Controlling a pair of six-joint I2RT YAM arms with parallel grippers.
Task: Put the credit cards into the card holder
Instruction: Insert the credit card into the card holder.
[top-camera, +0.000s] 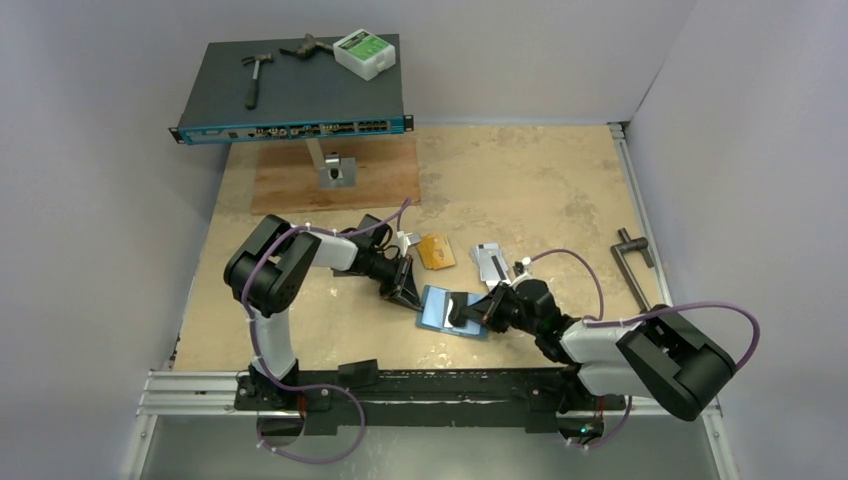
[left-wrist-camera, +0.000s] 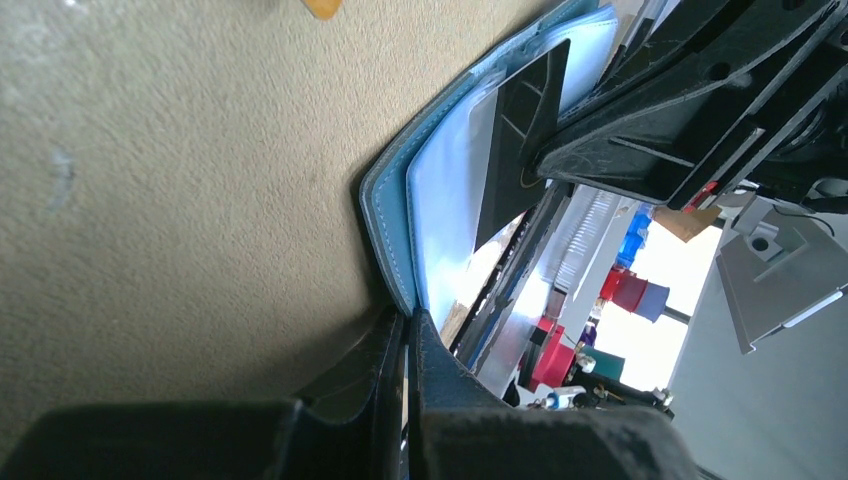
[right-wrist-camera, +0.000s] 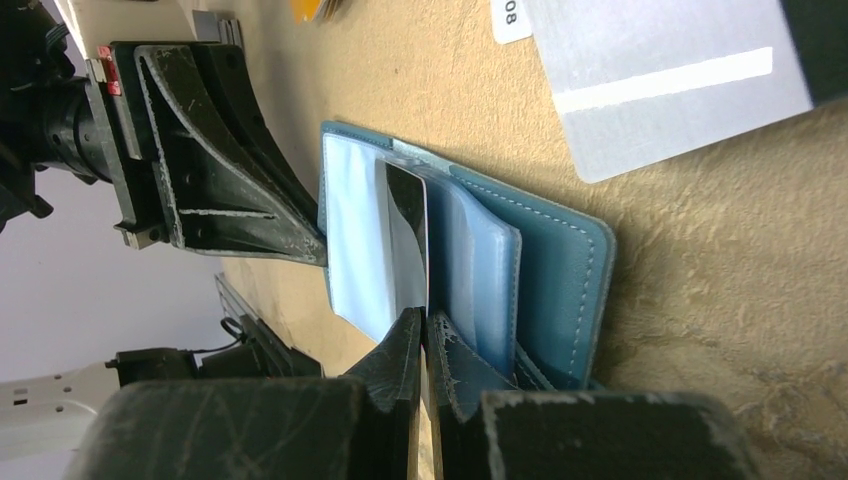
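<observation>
The right gripper (right-wrist-camera: 425, 322) is closed on a glossy, dark-faced card (right-wrist-camera: 407, 230), which stands on its long edge among the pale pockets of the card holder (right-wrist-camera: 565, 270). The holder lies open on the table (top-camera: 520, 190) just ahead of the arm bases, between the two grippers. Its flap on the 10 o'clock side is pinched by the closed left gripper (left-wrist-camera: 408, 332).

The step in hand is judged to be the seating of this card in a pocket. The card's leading edge should be lined up with one pocket mouth and kept parallel to it. The flap should be held down and taut from the other side. The card should be released only once it is well inside the pocket, since the thin sleeves look soft enough to buckle and the card slick enough to slip.

The holder's cover appears leather-like, teal, with pale stitching and rounded corners. Its pockets are clear, shiny film. The card is thin, stiff and mirror-smooth. The table surface is sandy, mottled and matt.

Farther off, a silver card (right-wrist-camera: 670, 80) with a pale stripe lies flat at 1 o'clock from the holder, and orange cards (top-camera: 437, 251) lie at 12 o'clock. Beyond these a wooden board (top-camera: 290, 185) is seen, and farthest a flat dark rack unit (top-camera: 300, 95) with a hammer (top-camera: 255, 78) on top.
</observation>
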